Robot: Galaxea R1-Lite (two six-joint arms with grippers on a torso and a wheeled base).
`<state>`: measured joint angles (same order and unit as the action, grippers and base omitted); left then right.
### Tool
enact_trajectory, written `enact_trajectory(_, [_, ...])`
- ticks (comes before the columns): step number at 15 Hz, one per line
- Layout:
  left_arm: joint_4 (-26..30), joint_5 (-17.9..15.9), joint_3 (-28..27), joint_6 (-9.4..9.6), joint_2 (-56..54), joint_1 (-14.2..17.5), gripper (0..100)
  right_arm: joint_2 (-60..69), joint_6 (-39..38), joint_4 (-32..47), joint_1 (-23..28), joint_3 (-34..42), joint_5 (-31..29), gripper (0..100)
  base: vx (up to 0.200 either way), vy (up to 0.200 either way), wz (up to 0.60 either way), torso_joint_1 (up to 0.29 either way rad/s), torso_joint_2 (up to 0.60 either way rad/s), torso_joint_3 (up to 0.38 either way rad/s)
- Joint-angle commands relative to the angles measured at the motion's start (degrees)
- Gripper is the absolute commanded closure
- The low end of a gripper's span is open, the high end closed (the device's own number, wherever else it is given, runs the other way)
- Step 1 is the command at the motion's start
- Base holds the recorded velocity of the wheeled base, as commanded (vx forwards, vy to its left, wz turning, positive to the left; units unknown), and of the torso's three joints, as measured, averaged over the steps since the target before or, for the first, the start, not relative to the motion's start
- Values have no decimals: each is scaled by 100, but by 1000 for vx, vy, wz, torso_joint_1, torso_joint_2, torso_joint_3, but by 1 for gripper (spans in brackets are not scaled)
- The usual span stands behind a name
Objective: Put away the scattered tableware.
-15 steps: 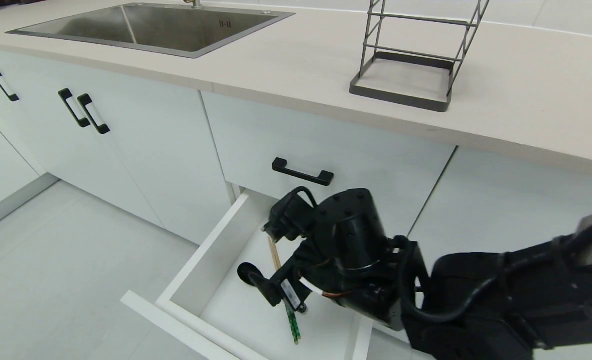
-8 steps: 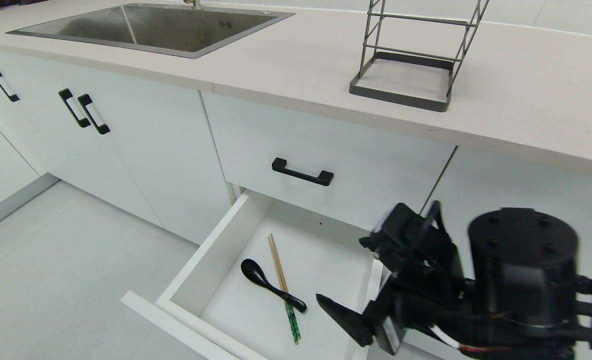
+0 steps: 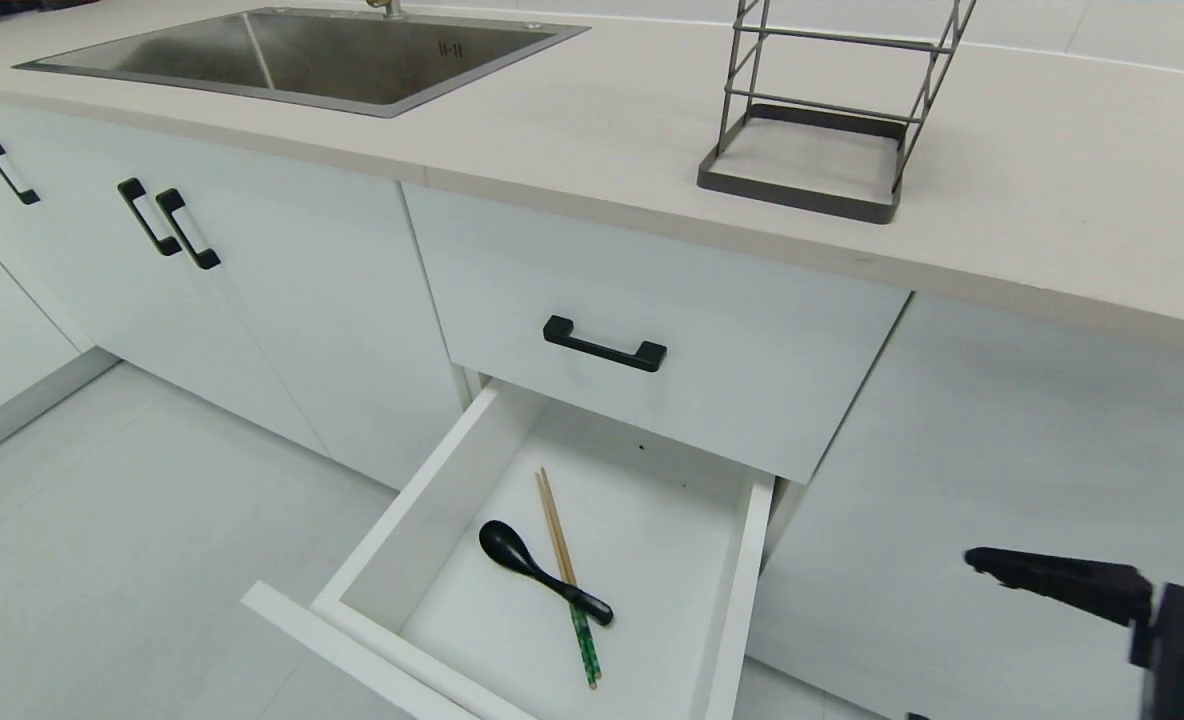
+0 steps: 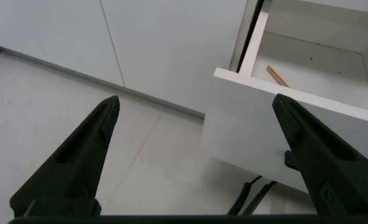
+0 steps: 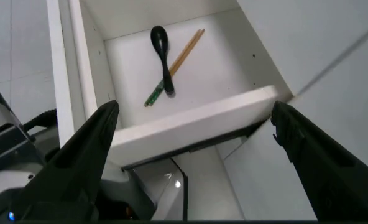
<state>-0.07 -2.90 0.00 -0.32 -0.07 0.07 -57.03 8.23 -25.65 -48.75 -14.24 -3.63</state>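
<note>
I'm holding the right gripper [image 5: 194, 107] and the left gripper [image 4: 194, 99] spread wide and empty near the open white drawer [image 3: 742, 600], where a black plastic spoon [image 3: 537, 570] is lying across wooden chopsticks [image 3: 555, 525].

Bright, even overhead light; soft shadow under countertop [image 3: 572, 130] overhang and inside drawer [image 3: 422, 510] back; dull sheen on sink [image 3: 352, 60].

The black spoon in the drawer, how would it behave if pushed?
The spoon looks glossy, so it would probably slide on the smooth drawer floor. Its handle crosses the chopsticks, so a push would likely shift them too.
</note>
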Motion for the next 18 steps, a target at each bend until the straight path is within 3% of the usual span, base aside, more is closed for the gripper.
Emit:
enact_trajectory(1, [-1,0,0,-3,7,1,0,2829,170,992,1403,563,495,0,0,0,0,0,0,0])
enact_trajectory(2, [-1,0,0,-3,7,1,0,3198,-146,992,2221,519,504,0,0,0,0,0,0,0])
enact_trajectory(4, [-1,0,0,-3,7,1,0,3620,-304,1018,3346,457,688,0,0,0,0,0,0,0])
enact_trajectory(5, [-1,0,0,-3,7,1,0,4112,-269,1167,4075,492,1216,0,0,0,0,0,0,0])
enact_trajectory(7, [-1,0,0,-3,7,1,0,4789,-304,1299,4919,492,1603,0,0,0,0,0,0,0])
enact_trajectory(9, [-1,0,0,-3,7,1,0,5263,-243,1229,5174,765,1787,0,0,0,0,0,0,0])
enact_trajectory(10, [-1,0,0,-3,7,1,0,5404,-85,983,4919,1336,1796,0,0,0,0,0,0,0])
enact_trajectory(12, [-10,-17,0,-12,7,1,0,5703,205,2090,4866,1424,1752,0,0,0,0,0,0,0])
enact_trajectory(13, [-10,-17,0,-3,7,1,0,5703,144,2169,4875,1424,1717,0,0,0,0,0,0,0])
enact_trajectory(14, [-10,-17,0,-3,7,1,0,5703,91,2205,4875,1424,1585,0,0,0,0,0,0,0])
enact_trajectory(15, [-10,-44,0,58,7,-7,0,5703,-199,2196,4884,1424,768,0,0,0,0,0,0,0])
enact_trajectory(17, [-45,-264,0,120,7,-7,0,5703,-665,2565,4875,1424,337,0,0,0,0,0,0,0])
enact_trajectory(18, [-344,-290,0,172,7,-7,0,5703,-796,2582,4875,1424,240,0,0,0,0,0,0,0])
